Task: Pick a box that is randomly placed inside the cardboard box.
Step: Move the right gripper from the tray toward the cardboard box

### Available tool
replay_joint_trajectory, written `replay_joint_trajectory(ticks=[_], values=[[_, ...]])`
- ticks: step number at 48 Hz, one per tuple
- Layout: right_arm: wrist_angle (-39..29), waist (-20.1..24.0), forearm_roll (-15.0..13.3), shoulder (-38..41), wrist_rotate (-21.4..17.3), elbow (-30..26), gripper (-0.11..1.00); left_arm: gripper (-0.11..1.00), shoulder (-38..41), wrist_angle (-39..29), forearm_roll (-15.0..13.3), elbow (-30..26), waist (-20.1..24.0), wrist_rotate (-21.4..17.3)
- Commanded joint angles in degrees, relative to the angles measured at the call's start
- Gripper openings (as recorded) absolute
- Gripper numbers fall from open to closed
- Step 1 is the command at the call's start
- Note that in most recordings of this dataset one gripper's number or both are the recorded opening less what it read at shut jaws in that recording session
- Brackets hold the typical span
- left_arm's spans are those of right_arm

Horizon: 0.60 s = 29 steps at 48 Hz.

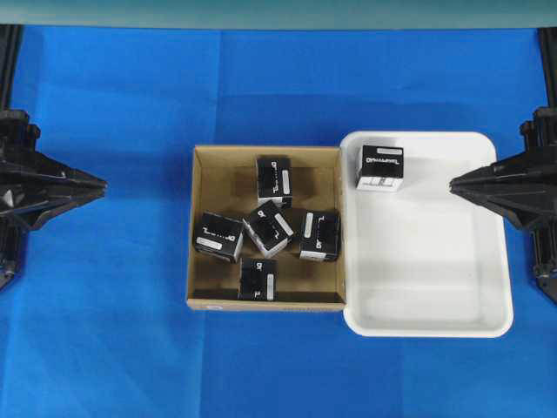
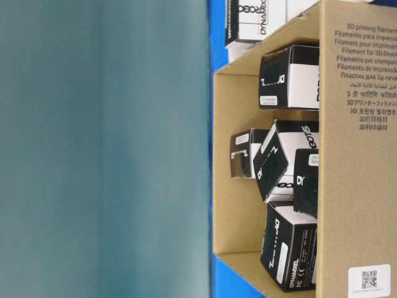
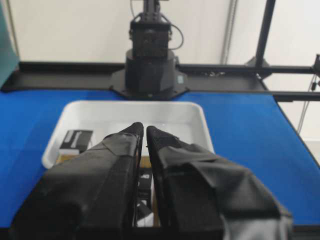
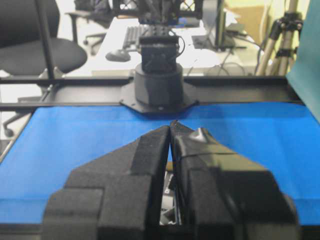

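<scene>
In the overhead view, the cardboard box [image 1: 202, 228] sits on the blue table cover [image 1: 104, 331], with its right wall touching the white plastic tray [image 1: 435, 287]. Nearest to the lower edge inside the carton is one small black box [image 1: 258, 279]. Above it, three others lie in a loose row: one at the left wall [image 1: 218, 237], one tilted in the middle [image 1: 268, 229], one on the right [image 1: 320, 235]. A fifth [image 1: 273, 179] stands near the far wall. A sixth black box [image 1: 380, 167] rests in the tray's far left corner. The left gripper [image 1: 103, 184] waits well apart from both containers and the right gripper high over the tray, each with tips pressed together, grasping nothing.
</scene>
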<state>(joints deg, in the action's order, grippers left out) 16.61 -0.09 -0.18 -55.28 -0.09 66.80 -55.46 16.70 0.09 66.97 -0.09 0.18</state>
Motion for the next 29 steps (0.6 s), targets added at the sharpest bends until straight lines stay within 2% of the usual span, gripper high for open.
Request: replay_joint_trajectory(ticks=[1, 3, 5, 7, 10, 15, 22, 29], values=[[0.1, 0.4, 1.1, 1.0, -1.0, -1.2, 0.14, 0.14, 1.3, 0.0, 0.3, -1.7, 0.4, 2.9], [-0.9, 0.4, 2.3, 1.1, -1.3, -1.8, 0.12, 0.12, 1.3, 0.2, 0.4, -2.1, 1.0, 3.7], [-3.1, 0.3, 4.4, 1.3, -2.4, -2.8, 0.06, 0.05, 1.2, -0.2, 0.4, -2.8, 1.4, 4.3], [-5.4, 0.0, 5.4, 1.6, -3.5, -3.8, 0.03, -0.01, 1.2, -1.0, 0.5, -3.4, 1.8, 4.6], [-9.3, -0.4, 6.1, 2.1, -4.9, -5.4, 0.01, -0.06, 1.2, -3.3, 0.6, -4.3, 1.8, 4.7], [-16.0, -0.6, 6.5, 3.6, -8.6, -8.6, 0.01, -0.06, 1.2, -8.1, 0.6, -5.4, 1.8, 4.7], [-24.7, -1.8, 6.9, 6.9, -16.9, -14.4, 0.01, -0.06, 0.5, -11.4, 0.6, -6.4, 1.4, 4.5], [-33.4, -3.5, 6.9, 12.0, -26.9, -19.9, 0.01, -0.06, -1.1, -15.5, 0.7, -6.9, 1.1, 4.7]])
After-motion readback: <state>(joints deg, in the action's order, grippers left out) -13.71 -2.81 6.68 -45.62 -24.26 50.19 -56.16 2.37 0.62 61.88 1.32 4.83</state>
